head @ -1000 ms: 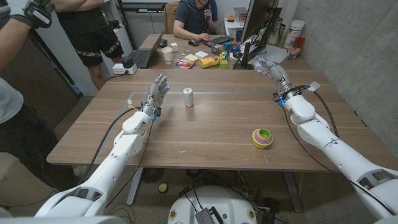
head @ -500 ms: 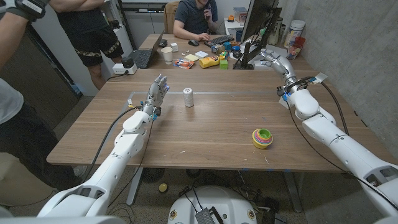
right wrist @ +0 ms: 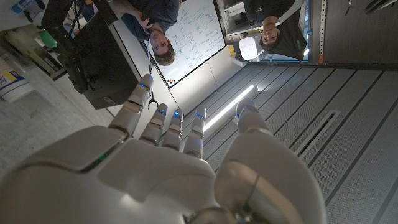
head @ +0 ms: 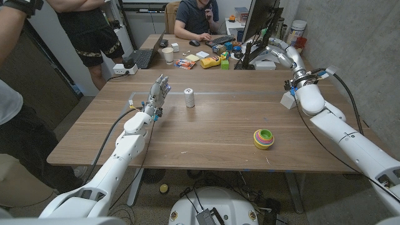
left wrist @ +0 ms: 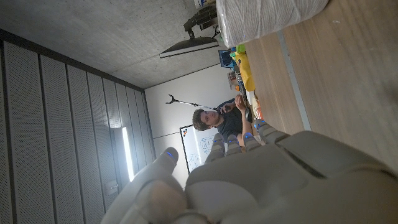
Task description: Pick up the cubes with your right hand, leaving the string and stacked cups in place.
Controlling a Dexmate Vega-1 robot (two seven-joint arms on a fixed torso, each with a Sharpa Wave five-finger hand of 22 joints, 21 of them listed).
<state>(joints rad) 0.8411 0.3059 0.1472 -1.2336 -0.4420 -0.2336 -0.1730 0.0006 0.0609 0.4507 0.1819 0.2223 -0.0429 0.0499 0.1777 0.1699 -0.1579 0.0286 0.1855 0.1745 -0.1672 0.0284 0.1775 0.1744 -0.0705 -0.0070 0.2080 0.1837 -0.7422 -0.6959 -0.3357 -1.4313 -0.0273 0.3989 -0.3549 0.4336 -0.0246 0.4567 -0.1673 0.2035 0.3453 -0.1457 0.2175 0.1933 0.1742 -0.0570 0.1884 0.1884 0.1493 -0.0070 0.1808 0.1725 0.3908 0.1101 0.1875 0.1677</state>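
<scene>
R hand [head: 279, 52] raised high past far R table edge, fingers apart, holding nothing.
L hand [head: 157, 95] upright over table [head: 212, 134] mid-left, fingers straight, spread, empty. String spool [head: 189, 97] just beside L hand; stacked cups [head: 263, 139] near front edge, well apart from R hand. Broad bare wood between. Cubes: a white one by R wrist, small coloured ones at the far end.

Table [head: 206, 134]: warm brown wood grain, with a pale strip across its far part. Spool of string [head: 189, 97]: off-white, with a dark mark on top. Stacked cups [head: 263, 139]: yellow outer cup, green rim inside, a pink band near the base. Left hand [head: 157, 95]: light grey shell, black at the joints, small blue lights on the fingertips [left wrist: 244, 135]. Right hand [head: 279, 52]: same grey, with blue lights on its fingertips [right wrist: 176, 114]. Arms: glossy white with black cables. Monitor [head: 257, 25]: black.
</scene>
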